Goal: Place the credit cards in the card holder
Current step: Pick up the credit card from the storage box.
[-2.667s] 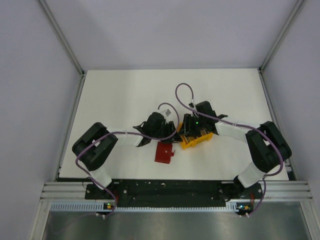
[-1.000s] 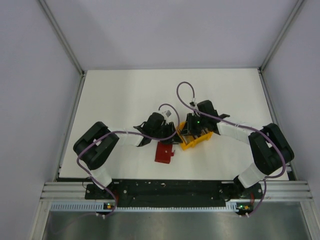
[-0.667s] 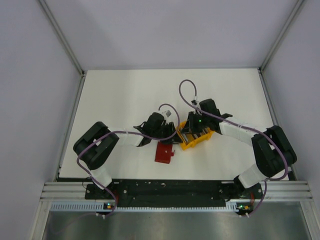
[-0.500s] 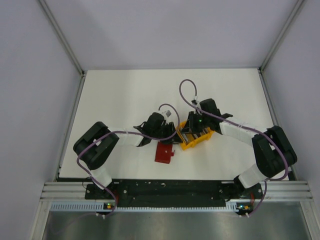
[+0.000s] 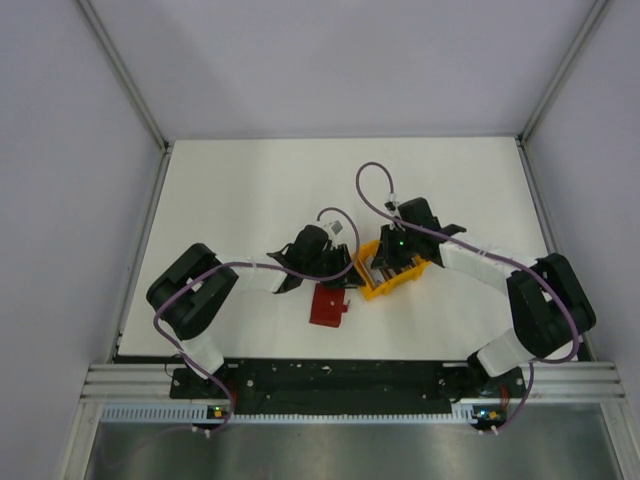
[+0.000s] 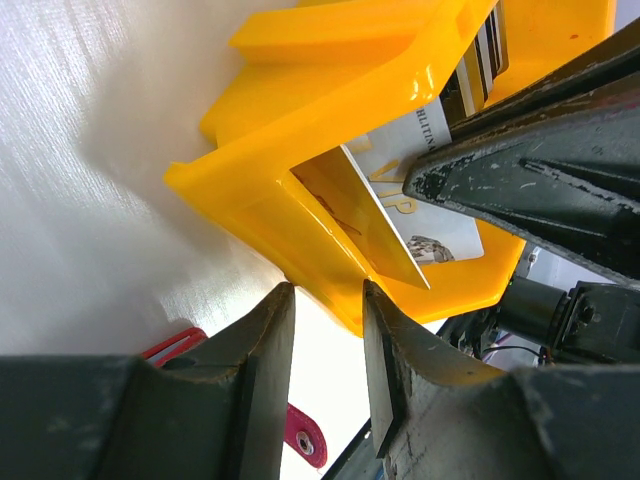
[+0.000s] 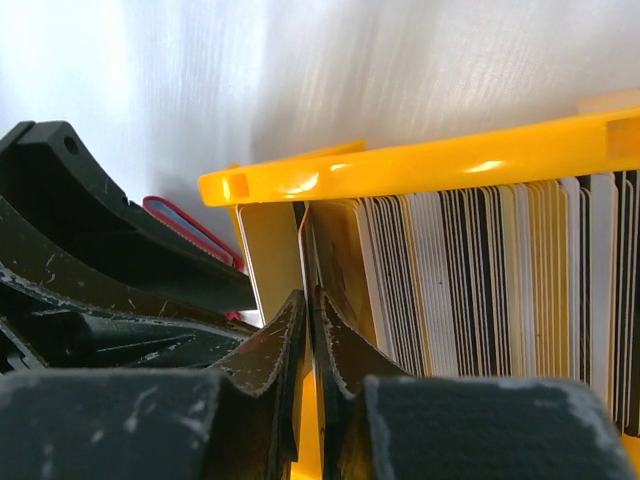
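The dark red card holder (image 5: pixel 325 305) lies flat near the table's front; its red snap tab (image 6: pixel 300 438) shows under my left gripper. The credit cards (image 7: pixel 470 280) stand on edge, packed in a yellow bin (image 5: pixel 402 279). My right gripper (image 7: pixel 310 298) reaches into the bin's left end and is shut on the edge of one card (image 7: pixel 306 250). In the left wrist view that card (image 6: pixel 410 210) leans out of the stack, its white printed face showing. My left gripper (image 6: pixel 327 295) is open, its fingertips at the bin's near corner, nothing between them.
The yellow bin (image 6: pixel 330 120) sits right of the card holder, almost touching it. Both wrists crowd together over bin and holder at mid-table (image 5: pixel 345 265). White table (image 5: pixel 240 190) extends behind and to both sides, bordered by metal rails.
My right wrist has drawn slightly back and right over the bin, and the gripped card now leans out of the stack. The left arm and the card holder have not moved.
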Robot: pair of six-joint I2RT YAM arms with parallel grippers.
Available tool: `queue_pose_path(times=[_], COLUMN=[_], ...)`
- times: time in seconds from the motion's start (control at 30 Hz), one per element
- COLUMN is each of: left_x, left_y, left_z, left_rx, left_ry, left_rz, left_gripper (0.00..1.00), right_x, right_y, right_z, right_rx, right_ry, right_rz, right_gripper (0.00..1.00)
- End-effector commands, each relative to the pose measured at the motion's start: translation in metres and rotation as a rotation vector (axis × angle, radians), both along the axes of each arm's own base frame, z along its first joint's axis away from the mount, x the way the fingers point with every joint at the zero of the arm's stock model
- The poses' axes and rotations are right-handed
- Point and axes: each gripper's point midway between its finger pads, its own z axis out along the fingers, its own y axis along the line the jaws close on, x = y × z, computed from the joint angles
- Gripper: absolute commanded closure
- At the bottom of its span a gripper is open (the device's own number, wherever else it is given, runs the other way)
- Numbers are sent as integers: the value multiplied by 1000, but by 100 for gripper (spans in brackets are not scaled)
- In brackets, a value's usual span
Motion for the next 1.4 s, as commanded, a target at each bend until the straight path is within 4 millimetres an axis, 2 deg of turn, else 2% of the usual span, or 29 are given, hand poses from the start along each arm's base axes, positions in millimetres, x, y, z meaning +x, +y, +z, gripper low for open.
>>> queue_pose_path(times=[0.0,0.43,0.53,0.67,0.73,0.9,1.07,1.27,1.33,1.37], left_x=[7,7,7,7,8,13,17,18,17,16], left_y=[-7,-7,-7,-5,-4,5,16,35,44,51], left_z=[9,7,8,9,14,30,47,54,55,54], left_rx=[-34,-32,-32,-26,-25,13,49,116,146,166], left_ry=[-43,-37,-39,-49,-71,-136,-201,-234,-239,-237], left_rz=[1,5,4,3,3,19,43,90,118,139], left_gripper=[62,62,63,62,61,49,41,37,34,33], right_x=[4,-2,-2,1,5,12,10,7,3,-2], right_y=[9,12,11,10,9,1,-8,-25,-24,-18], right_z=[12,1,1,14,27,63,92,106,110,110], right_rx=[-4,-70,-80,-76,-70,-60,-38,-66,-98,-92], right_ry=[-50,-30,-34,-68,-109,-217,-277,-280,-299,-297], right_rz=[57,100,103,97,84,26,-32,-226,-274,-270], right_gripper=[91,88,97,100,100,100,100,100,100,100])
